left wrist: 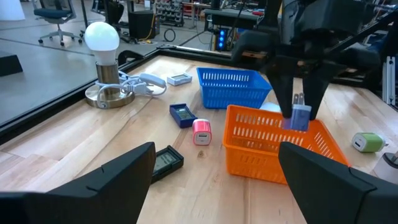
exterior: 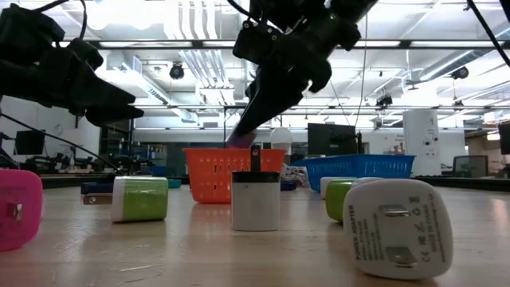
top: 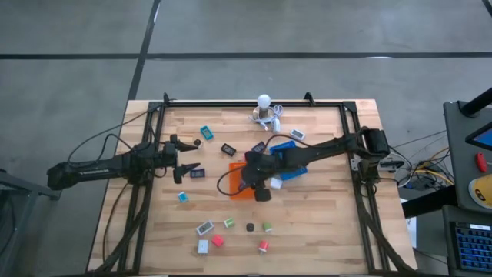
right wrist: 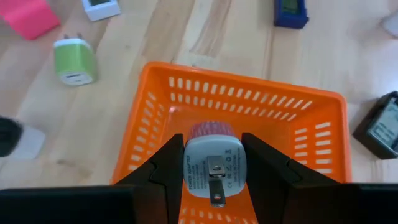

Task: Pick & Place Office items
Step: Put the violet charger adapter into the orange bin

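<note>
High view: the right gripper (top: 260, 187) hangs over the orange tray (top: 240, 183), which stands apart from the blue tray (top: 286, 163) at mid-table. The left gripper (top: 187, 157) waits well to the left, fingers spread and empty. Loose office items lie scattered toward the near edge, among them a red plug (top: 217, 241) and a green plug (top: 267, 227).

Low view: the right arm descends behind a white adapter (exterior: 255, 199); the orange tray shows beyond it, the blue tray (exterior: 362, 171) to its side.

Left wrist view: the right gripper (left wrist: 300, 111) holds a small charger (left wrist: 301, 116), prongs up, just above the tray's interior. A pink plug (left wrist: 202, 131) and a desk lamp (left wrist: 104, 62) stand nearby (not in the path).

Right wrist view: the fingers (right wrist: 163, 167) clamp the white charger (right wrist: 212, 165) squarely over the orange tray (right wrist: 149, 99). Releasing well likely means lowering slightly and opening while centred, so the piece falls inside the walls. Nothing obstructs; the tray rim is the only hazard.
</note>
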Controlling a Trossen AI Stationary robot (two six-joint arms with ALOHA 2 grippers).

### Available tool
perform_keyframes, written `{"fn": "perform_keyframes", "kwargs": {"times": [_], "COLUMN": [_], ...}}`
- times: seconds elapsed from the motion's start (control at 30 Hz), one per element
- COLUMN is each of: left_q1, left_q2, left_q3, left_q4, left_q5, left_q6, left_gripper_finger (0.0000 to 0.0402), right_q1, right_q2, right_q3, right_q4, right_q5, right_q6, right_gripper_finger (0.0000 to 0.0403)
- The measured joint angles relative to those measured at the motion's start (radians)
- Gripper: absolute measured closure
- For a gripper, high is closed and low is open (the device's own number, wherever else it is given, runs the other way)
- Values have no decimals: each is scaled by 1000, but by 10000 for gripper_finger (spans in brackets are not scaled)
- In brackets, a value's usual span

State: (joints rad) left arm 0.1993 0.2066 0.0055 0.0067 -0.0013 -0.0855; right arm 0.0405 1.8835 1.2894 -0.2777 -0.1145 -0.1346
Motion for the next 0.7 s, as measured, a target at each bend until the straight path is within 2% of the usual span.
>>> {"fn": "perform_keyframes", "kwargs": {"times": [0.23,0.43,0.7], "left_q1": [0,0,0], "left_q2": [0,0,5], "left_q3": [0,0,0], "left_q4": [0,0,0], "left_q5": [0,0,0], "left_q6": [0,0,0], "left_gripper_finger": [55,55,55], "right_q1": [-22,-21,-22], "right_q2": [79,164,218], "right_q3": [117,221,279], "right_q4": [-160,-249,-321], "right_q5": [-72,-78,-79], "right_q6": [-45,-87,-109], "right_gripper_finger": [279,279,279]}}
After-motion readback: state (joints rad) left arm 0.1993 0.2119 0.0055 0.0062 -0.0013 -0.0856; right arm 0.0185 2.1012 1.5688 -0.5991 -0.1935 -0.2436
